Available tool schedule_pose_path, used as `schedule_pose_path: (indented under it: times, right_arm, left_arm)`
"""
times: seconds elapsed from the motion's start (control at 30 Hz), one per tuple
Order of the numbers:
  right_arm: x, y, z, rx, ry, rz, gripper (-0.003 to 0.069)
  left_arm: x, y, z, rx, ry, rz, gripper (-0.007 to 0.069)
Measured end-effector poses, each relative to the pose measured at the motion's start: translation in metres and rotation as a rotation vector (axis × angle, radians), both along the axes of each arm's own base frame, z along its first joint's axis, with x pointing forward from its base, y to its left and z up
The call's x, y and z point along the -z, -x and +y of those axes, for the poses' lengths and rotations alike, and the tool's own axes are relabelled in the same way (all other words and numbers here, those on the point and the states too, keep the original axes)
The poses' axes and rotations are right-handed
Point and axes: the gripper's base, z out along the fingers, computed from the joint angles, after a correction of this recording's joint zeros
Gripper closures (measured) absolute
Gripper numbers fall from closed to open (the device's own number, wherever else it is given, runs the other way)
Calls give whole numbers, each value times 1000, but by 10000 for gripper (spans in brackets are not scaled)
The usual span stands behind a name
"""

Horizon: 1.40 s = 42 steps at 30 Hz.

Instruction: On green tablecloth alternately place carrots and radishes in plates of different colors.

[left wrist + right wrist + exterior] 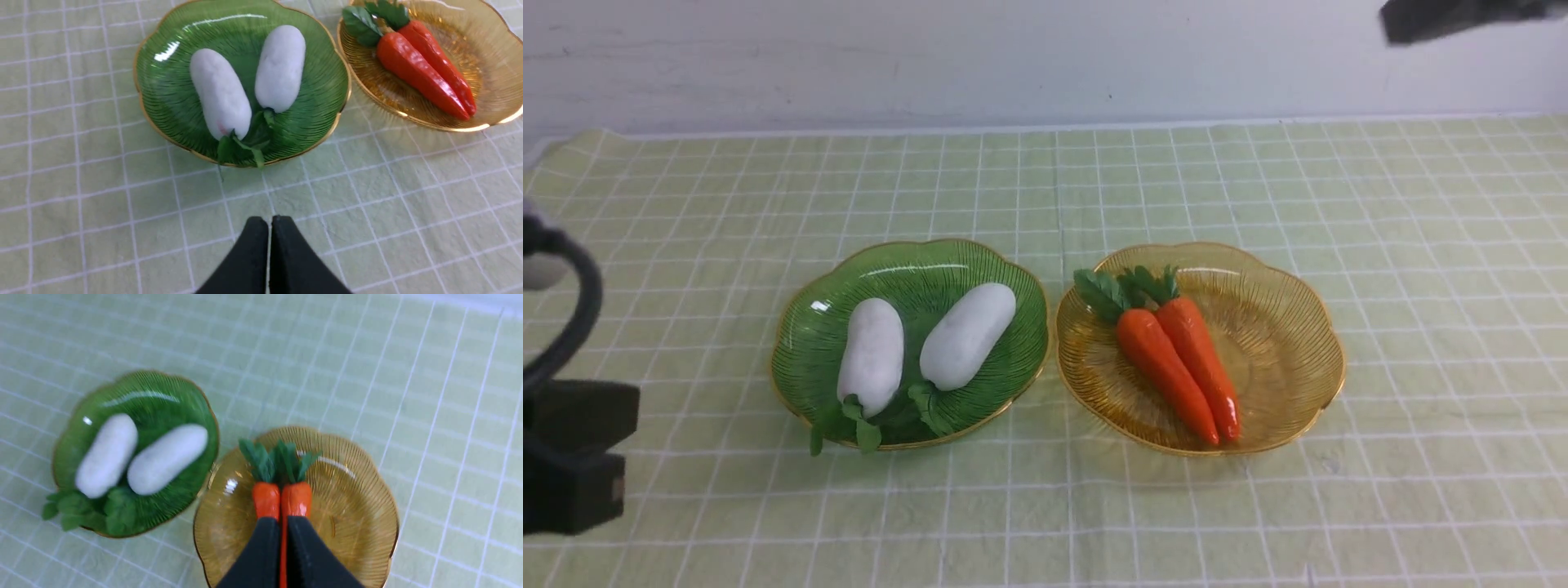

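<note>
Two white radishes lie side by side in the green plate, leaves toward me. Two orange carrots lie side by side in the amber plate, leafy tops pointing away. The left wrist view shows my left gripper shut and empty above the green tablecloth, short of the green plate. The right wrist view shows my right gripper shut and empty, raised above the carrots in the amber plate.
The tablecloth covers the whole table up to a white wall at the back. My left arm shows at the left edge of the front view, and a dark part of my right arm at the top right.
</note>
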Motion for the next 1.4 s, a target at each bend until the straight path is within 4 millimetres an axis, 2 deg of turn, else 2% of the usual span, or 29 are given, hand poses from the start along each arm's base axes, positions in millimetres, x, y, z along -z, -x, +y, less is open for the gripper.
schedule_pose_path:
  times: [0.07,0.13,0.17,0.2,0.27,0.3,0.33,0.37,0.43,0.47,0.5,0.53,0.57,0.63,0.77,0.83,0.87,0.9,0.93,1.1,1.27,1.4]
  right_arm:
    - [-17,40,-7,-6,-6,-85,667]
    - [-24,73,-13,-1,-18,-170,671]
    - [-23,102,-20,13,-36,-257,671]
    - [-20,123,-24,29,-54,-331,671]
    - [-8,170,-36,75,-111,-526,672]
    - [5,178,-38,90,-126,-558,673]
    - [14,198,-43,111,-152,-648,673]
    - [36,212,-49,150,-185,-745,673]
    - [65,231,-56,191,-223,-863,673]
    - [69,233,-57,196,-226,-875,673]
    - [91,245,-61,222,-253,-954,673]
    - [108,251,-64,243,-272,-1011,673]
    - [111,248,-64,243,-269,-999,673]
    - [138,253,-67,272,-293,-1067,673]
    - [154,245,-68,292,-315,-1057,673]
    - [155,244,-68,292,-316,-1053,673]
    - [155,244,-68,292,-320,-1052,673]
    - [155,244,-68,292,-320,-1052,673]
    - [154,245,-68,294,-322,-1055,673]
    - [154,245,-68,294,-325,-1056,673]
    - [154,245,-68,295,-326,-1057,673]
    - [154,245,-68,295,-326,-1057,673]
  left_arm:
    - [9,4,3,-26,9,-21,632]
    - [14,7,6,-43,12,-47,632]
    - [19,8,7,-48,9,-65,632]
    - [21,9,8,-49,7,-71,632]
    - [23,8,8,-52,6,-86,632]
    - [23,8,8,-53,7,-87,632]
    - [23,7,8,-53,9,-96,632]
    - [22,7,8,-52,11,-103,632]
    - [22,7,8,-53,13,-105,632]
    - [22,7,8,-54,14,-104,632]
    - [22,7,8,-54,15,-104,632]
    - [22,7,8,-55,16,-104,632]
    - [22,7,8,-55,16,-104,632]
    - [22,7,8,-55,14,-99,632]
    - [25,15,10,-55,29,-124,632]
    - [26,21,12,-55,36,-147,632]
    - [31,31,15,-53,52,-190,632]
    - [32,31,15,-53,51,-187,632]
    - [38,43,20,-53,65,-229,632]
    - [52,65,27,-54,94,-305,632]
    - [52,78,31,-55,120,-377,632]
    - [52,81,32,-55,125,-391,632]
